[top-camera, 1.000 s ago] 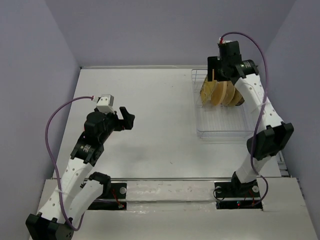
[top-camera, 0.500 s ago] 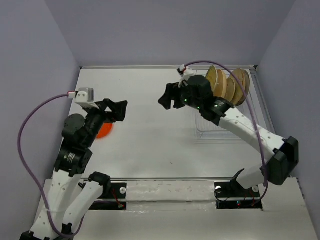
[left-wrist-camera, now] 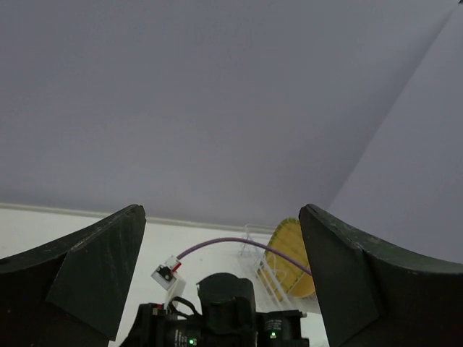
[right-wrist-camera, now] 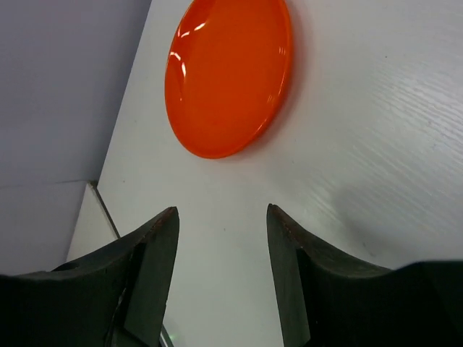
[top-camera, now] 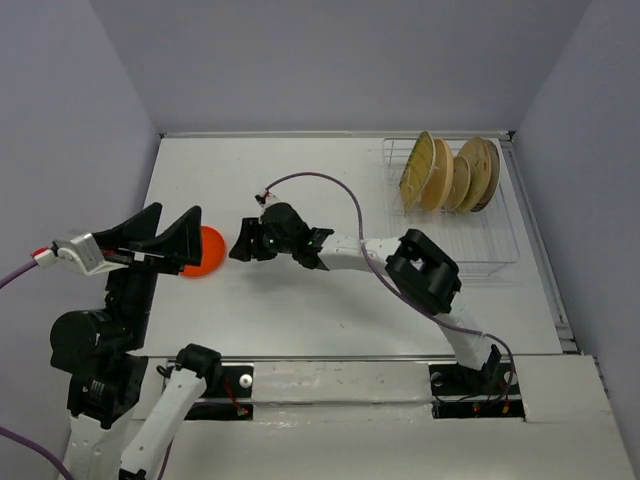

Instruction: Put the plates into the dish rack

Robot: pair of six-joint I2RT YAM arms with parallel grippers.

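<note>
Orange-red small round plate (right-wrist-camera: 228,76) awaits pickup; the right tool (right-wrist-camera: 221,213) beside it, jaws apart and empty, should next pinch its rim.

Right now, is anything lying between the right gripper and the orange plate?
No. The right wrist view shows only bare white table between the right gripper and the orange plate.

Small plate (right-wrist-camera: 228,76) glossy orange-red; racked plates (top-camera: 450,175) yellow-tan; dish rack (top-camera: 490,246) white; table (top-camera: 300,180) white.
</note>
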